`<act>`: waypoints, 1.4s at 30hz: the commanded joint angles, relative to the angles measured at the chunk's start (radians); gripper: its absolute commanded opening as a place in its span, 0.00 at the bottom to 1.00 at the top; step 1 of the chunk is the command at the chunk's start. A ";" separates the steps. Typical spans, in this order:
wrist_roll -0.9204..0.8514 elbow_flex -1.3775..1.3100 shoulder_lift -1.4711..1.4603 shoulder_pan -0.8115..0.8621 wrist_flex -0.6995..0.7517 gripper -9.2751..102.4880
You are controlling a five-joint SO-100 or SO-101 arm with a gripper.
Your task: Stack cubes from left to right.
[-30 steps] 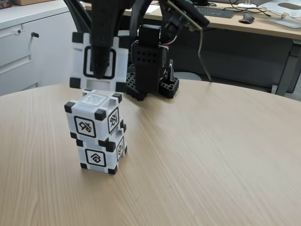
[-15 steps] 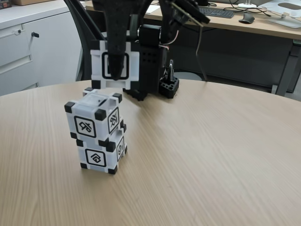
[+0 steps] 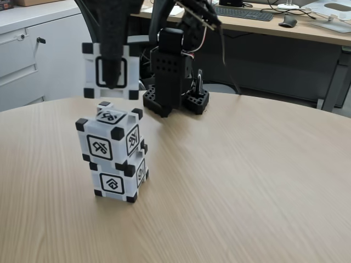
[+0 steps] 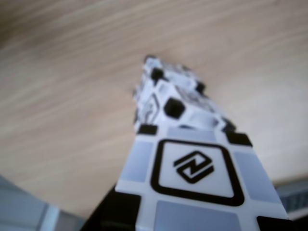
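White plastic cube (image 3: 111, 71) with black corner blocks, clamped in black gripper (image 3: 112, 82) jaws above two-cube stack (image 3: 113, 159) on wood-grain table (image 3: 247, 175)

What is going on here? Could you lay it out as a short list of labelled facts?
Surface: round wooden table
Stack: two cubes, upper cube on lower cube, upper one slightly offset
Held cube: in the air above the stack, not touching it
Gripper: shut on the held cube
Background: desk with keyboard and mouse
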 commanded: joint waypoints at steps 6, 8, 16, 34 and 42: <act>0.000 -0.023 0.041 0.009 0.012 0.08; 0.002 -0.023 0.041 0.009 0.014 0.08; -0.008 -0.021 0.041 0.009 0.020 0.30; 0.054 -0.021 0.044 -0.011 0.020 0.41; 0.041 -0.021 0.043 -0.011 0.021 0.39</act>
